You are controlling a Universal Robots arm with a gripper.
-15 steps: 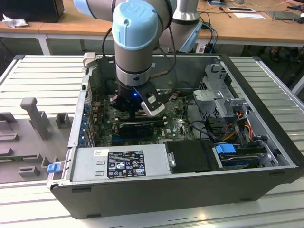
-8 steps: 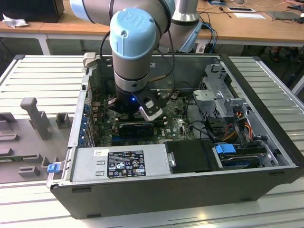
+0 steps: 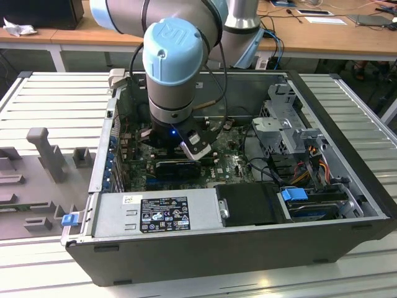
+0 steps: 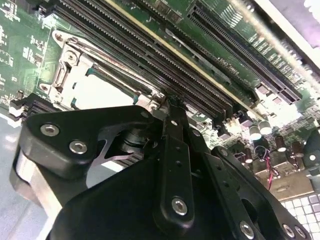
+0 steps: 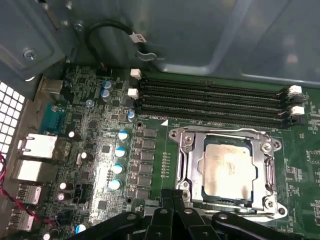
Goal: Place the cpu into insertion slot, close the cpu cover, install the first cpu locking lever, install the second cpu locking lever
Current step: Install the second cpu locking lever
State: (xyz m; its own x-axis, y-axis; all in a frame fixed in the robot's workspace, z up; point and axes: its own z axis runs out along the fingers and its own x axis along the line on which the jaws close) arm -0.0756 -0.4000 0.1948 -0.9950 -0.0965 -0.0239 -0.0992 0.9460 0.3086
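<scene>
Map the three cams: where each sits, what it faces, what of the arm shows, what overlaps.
Exterior view: off the arm, above the open case, looking down; arm reaches inside.
First wrist view: on the arm, facing the board; cpu sits under the closed cover; gripper at the cover's edge.
Second wrist view: on the arm, grazing along the memory slots; black gripper linkages in front.
Shared: both wrist views show cpu, cover, memory slots.

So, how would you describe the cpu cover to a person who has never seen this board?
Find the green motherboard in the first wrist view, then the four long black memory slots across it. Just beside them lies the cpu cover, a shiny metal frame closed flat around the pale silvery cpu. It is the only bright metal square there; its neighbours are black or green.
</scene>
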